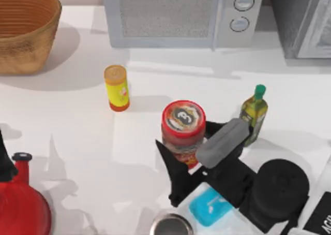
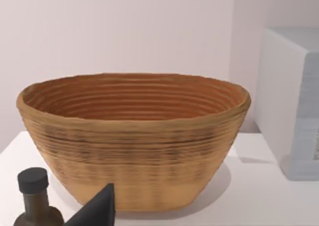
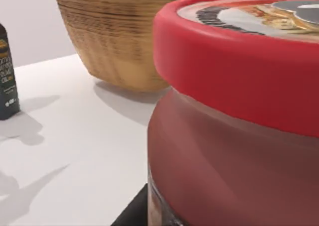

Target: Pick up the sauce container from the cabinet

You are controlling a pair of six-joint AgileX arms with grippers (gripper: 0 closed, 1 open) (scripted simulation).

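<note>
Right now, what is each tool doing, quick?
Left tool: near the wicker basket; cannot be told.
Right tool: closed on the sauce container.

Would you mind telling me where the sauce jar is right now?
In the top view the sauce jar is held up right of the table's centre, between the yellow canister and the oil bottle, with the right pincer around it.

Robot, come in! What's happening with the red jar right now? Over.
Right gripper at the sauce container, fingers either side. Jar upright, held above the table, not in the cabinet. Green oil bottle close beside. Left arm parked near the basket.
</note>
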